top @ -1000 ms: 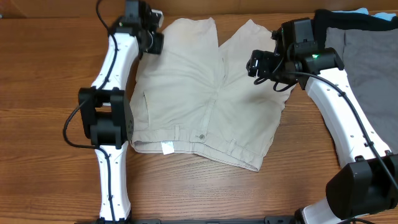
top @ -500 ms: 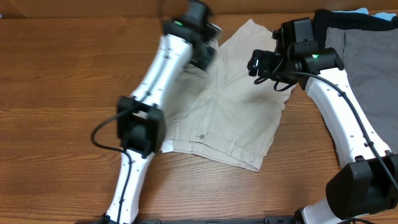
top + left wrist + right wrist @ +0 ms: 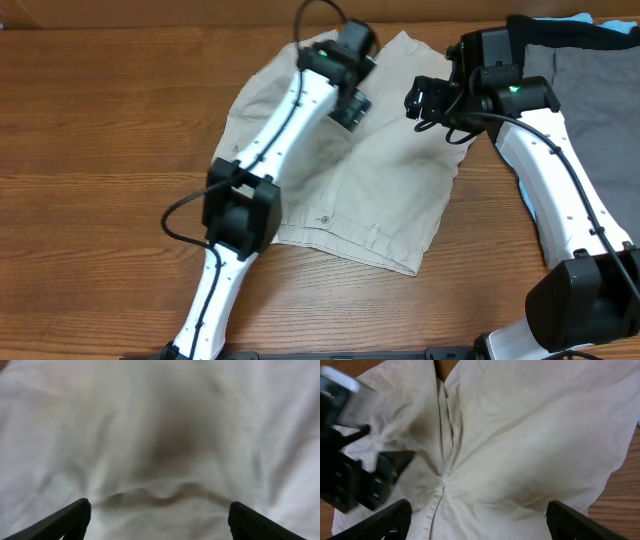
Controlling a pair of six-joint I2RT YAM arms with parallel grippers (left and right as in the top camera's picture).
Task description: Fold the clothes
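Note:
The clothes, a pair of pale beige shorts, lie on the wooden table with the waistband toward the front edge. The left leg's outer part is drawn in toward the middle, so its left edge runs diagonally. My left gripper hovers over the shorts' centre seam, open and empty. In the left wrist view the gripper has only rumpled beige cloth below it. My right gripper stands open above the right leg. The right wrist view shows that gripper with the shorts beneath it and the left gripper at the left.
A flat grey garment lies at the far right, with a black garment and a light-blue one behind it. Bare wooden table stretches to the left. The left arm crosses over the shorts' left half.
My left gripper carried the left leg's far corner rightward toward the middle, then opened and let it go. The right arm barely moved.

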